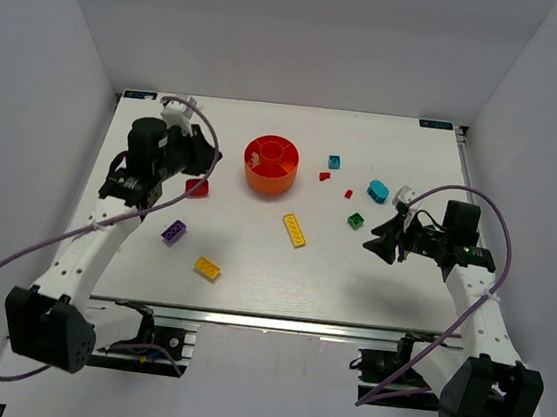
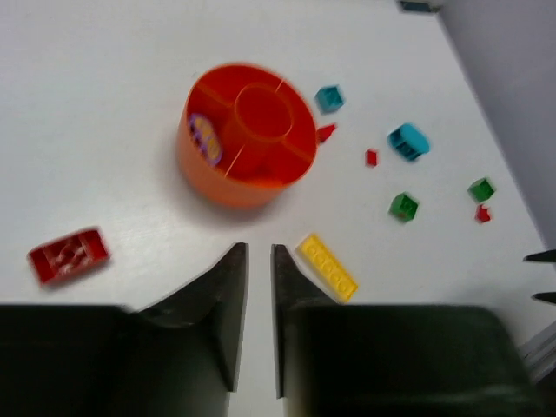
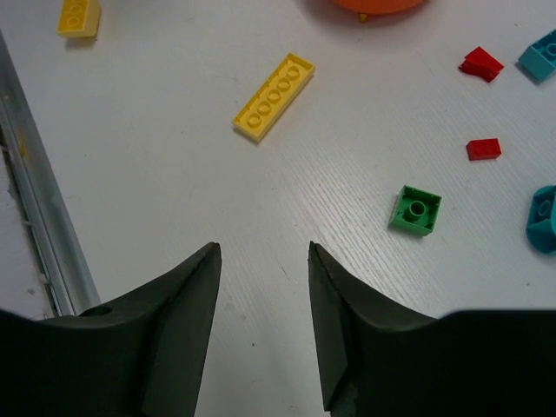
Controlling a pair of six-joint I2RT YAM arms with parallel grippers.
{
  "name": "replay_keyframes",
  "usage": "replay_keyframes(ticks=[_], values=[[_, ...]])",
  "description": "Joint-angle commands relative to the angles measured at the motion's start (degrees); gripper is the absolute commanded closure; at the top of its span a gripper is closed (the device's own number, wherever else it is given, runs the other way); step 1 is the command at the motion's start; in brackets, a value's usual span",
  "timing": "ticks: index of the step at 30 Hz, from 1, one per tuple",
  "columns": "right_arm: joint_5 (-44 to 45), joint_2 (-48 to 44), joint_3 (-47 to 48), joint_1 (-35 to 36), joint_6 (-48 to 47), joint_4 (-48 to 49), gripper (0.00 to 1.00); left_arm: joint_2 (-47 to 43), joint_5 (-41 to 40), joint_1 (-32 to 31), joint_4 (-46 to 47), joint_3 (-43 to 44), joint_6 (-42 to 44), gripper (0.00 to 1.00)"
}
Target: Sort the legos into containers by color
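Note:
The orange-red bowl (image 1: 270, 163) (image 2: 248, 135) stands at the back middle, with a purple piece (image 2: 206, 139) in one of its wedges. My left gripper (image 1: 204, 158) (image 2: 259, 252) hovers left of the bowl, slightly open and holding nothing. Beside it lies a red brick (image 1: 197, 187) (image 2: 69, 255). A yellow plate (image 1: 295, 230) (image 3: 273, 96) lies mid-table. A purple brick (image 1: 173, 231) and a yellow brick (image 1: 208, 268) sit front left. My right gripper (image 1: 380, 245) (image 3: 263, 249) is open over bare table, with a green brick (image 1: 356, 219) (image 3: 414, 211) just beyond it.
Right of the bowl are a small cyan brick (image 1: 334, 162), two small red pieces (image 1: 324, 177) (image 1: 349, 192) and a rounded cyan piece (image 1: 378, 191). A metal rail (image 3: 48, 252) runs along the table's front edge. White walls enclose three sides.

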Motion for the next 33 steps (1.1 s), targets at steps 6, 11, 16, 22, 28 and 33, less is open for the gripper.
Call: replay_keyframes(ticks=[6,11,16,22,28,33], values=[[-4.7,0.4,-1.1,3.2,-5.3,-0.7,0.36,-10.6,-16.1,0.0,-17.5,-10.0,-0.1,0.28],[-2.9,1.1,-1.0,5.1,-4.3,0.1,0.3,-11.5,-22.2,0.0,-20.9,-12.5,0.6,0.18],[-2.8,1.0,-0.8,5.1,-3.9,-0.1,0.29,-9.2,-22.0,0.0,-20.9,-13.6,3.0,0.16],[-2.5,0.0,-0.4,5.0,-3.9,-0.5,0.28,-1.5,-26.2,0.0,-20.8,-13.5,6.7,0.17],[-2.2,-2.1,0.3,4.8,-3.6,-0.7,0.27,7.4,-30.0,-1.1,-24.2,-10.5,11.6,0.17],[-2.1,-4.3,0.2,5.0,-3.8,-0.7,0.26,11.8,-30.6,-1.1,-25.1,-9.1,14.2,0.2]])
